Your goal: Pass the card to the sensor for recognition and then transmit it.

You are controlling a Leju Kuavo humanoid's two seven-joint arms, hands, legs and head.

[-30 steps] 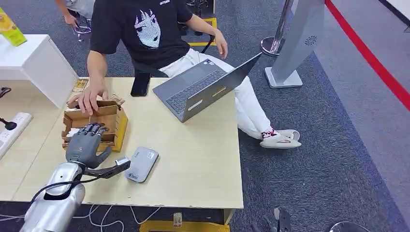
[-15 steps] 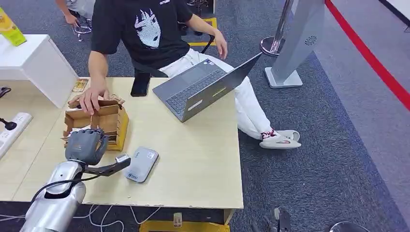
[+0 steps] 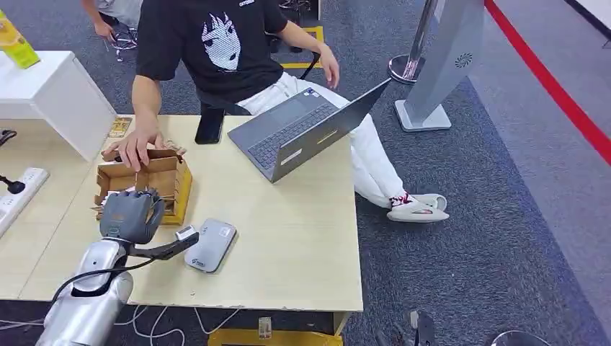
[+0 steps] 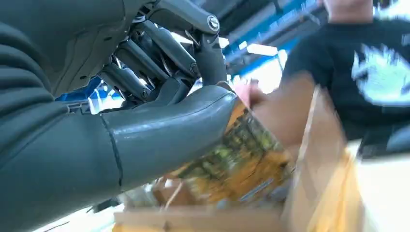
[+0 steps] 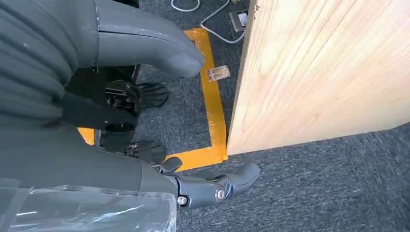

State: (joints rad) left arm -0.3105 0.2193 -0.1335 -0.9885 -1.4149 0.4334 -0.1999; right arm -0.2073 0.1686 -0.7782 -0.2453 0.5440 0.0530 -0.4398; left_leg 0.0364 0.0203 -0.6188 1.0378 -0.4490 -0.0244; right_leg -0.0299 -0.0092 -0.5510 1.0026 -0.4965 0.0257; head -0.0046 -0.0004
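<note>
My left hand [image 3: 128, 215] sits over the open cardboard box [image 3: 180, 189] at the table's left side, its fingers curled in. In the left wrist view the thick thumb [image 4: 159, 130] presses a yellow-green printed card [image 4: 237, 164] against the darker fingers, just above the box's inside. The grey card sensor [image 3: 210, 244] lies flat on the table a little to the right of that hand. A person's hand [image 3: 135, 148] rests on the box's far edge. My right hand [image 5: 96, 96] hangs below the table edge, fingers apart and holding nothing.
A seated person in a black shirt [image 3: 216, 43] faces me across the table [image 3: 288, 245]. An open grey laptop [image 3: 302, 130], a black phone [image 3: 210, 125] and another card [image 3: 119, 127] lie at the far side. A power strip [image 3: 18, 194] sits at the left.
My left hand's fingers, spread over the box a second ago, have curled in, and the hand has edged slightly up and right. The person's hand stays on the box.
</note>
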